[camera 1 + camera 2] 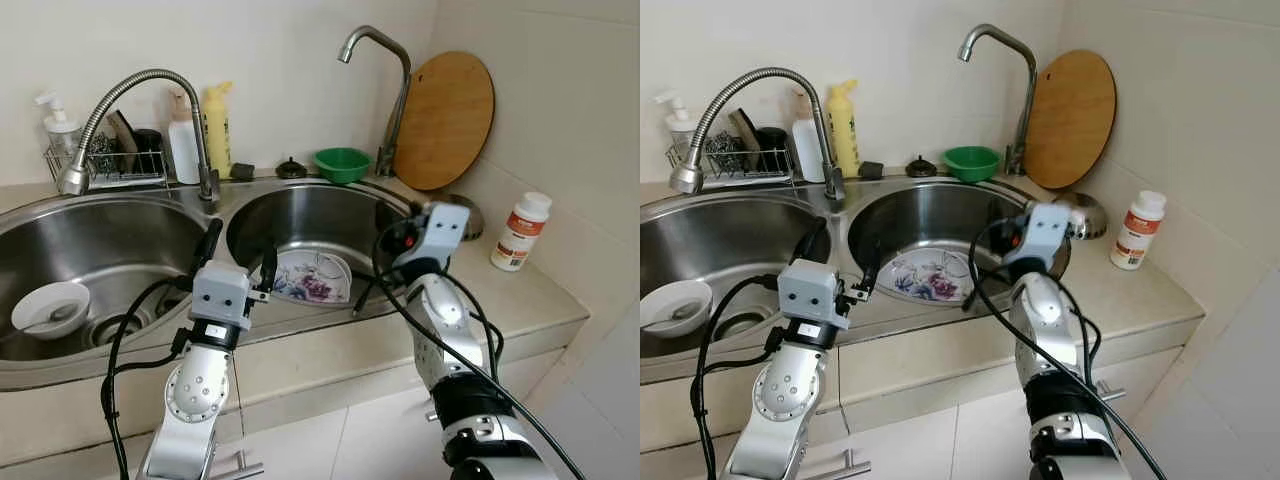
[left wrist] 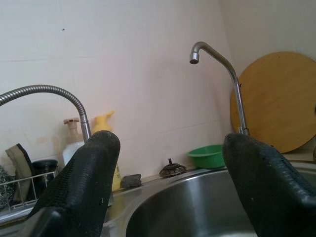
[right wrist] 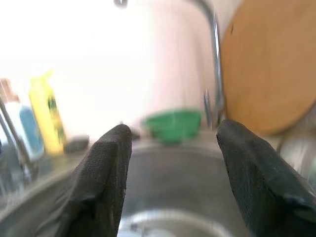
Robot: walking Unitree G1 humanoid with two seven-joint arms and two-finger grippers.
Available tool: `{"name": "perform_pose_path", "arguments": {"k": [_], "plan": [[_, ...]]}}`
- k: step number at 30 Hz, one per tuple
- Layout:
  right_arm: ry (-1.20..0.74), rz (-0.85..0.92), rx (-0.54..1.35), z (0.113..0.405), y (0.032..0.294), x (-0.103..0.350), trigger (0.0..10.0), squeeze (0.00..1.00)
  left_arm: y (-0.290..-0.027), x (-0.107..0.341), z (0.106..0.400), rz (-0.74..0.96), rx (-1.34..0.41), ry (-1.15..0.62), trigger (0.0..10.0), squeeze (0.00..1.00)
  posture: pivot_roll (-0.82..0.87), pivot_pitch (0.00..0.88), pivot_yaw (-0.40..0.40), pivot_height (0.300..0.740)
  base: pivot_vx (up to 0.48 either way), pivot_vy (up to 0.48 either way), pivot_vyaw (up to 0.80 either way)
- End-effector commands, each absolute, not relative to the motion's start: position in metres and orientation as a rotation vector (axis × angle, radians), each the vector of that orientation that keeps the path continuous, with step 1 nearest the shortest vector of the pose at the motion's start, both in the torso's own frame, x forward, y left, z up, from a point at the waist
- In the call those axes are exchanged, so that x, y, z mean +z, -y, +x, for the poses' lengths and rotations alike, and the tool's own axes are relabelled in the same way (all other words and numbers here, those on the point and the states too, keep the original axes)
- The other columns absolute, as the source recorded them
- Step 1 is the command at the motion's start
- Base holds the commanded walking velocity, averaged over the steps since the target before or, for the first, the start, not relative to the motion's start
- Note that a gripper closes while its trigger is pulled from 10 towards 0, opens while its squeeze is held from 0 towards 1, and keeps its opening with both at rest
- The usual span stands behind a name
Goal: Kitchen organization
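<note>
A beige counter ran along a tiled wall with a double sink [image 1: 300,322], and both arms stood at its front rim. Over the right basin [image 1: 330,215] the left gripper [image 1: 240,250] had its fingers spread wide, with open basin air between them. The right gripper [image 1: 368,290] reached over the same basin's front edge, fingers also spread apart; its wrist view was blurred, but the tap, wooden board, green bowl and yellow bottle could be made out.

A flowered plate [image 1: 312,278] lay tilted in the right basin, between the two grippers and just below them, untouched. A white bowl [image 1: 50,309] with a spoon sat in the left basin, well apart.

Behind the right basin stood a green bowl [image 1: 342,164], a tall tap [image 1: 385,95] and a round wooden board [image 1: 444,120] leaning on the wall. A white bottle [image 1: 520,232] stood right of the basin.
</note>
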State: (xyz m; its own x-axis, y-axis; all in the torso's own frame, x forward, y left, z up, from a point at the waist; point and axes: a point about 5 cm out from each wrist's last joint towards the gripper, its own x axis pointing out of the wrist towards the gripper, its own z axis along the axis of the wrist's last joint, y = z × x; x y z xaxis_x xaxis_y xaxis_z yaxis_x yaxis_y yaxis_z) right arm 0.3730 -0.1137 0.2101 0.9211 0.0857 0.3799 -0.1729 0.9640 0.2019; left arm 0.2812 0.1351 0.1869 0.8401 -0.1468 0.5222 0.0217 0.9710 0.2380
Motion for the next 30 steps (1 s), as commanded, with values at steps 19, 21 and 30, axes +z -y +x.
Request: {"name": "perform_pose_path", "arguments": {"k": [19, 21, 30], "plan": [[0.513, 0.196, 0.119, 0.357, 0.108, 0.226, 10.0, 0.00, -0.131, 0.189, 0.280, 0.226, -0.115, 0.579, 10.0, 0.00, 0.10, 0.000, -0.070, 0.740, 0.000, 0.471, 0.00], [0.511, 0.197, 0.099, 0.357, 0.110, 0.226, 10.0, 0.00, -0.130, 0.191, 0.280, 0.240, -0.121, 0.595, 10.0, 0.00, 0.10, 0.000, -0.070, 0.740, 0.000, 0.000, 0.00], [0.545, 0.188, 0.085, 0.352, 0.109, 0.227, 10.0, 0.00, -0.124, 0.189, 0.280, 0.247, -0.150, 0.593, 10.0, 0.00, 0.09, 0.000, -0.068, 0.740, 0.000, -0.251, -0.80]]}}
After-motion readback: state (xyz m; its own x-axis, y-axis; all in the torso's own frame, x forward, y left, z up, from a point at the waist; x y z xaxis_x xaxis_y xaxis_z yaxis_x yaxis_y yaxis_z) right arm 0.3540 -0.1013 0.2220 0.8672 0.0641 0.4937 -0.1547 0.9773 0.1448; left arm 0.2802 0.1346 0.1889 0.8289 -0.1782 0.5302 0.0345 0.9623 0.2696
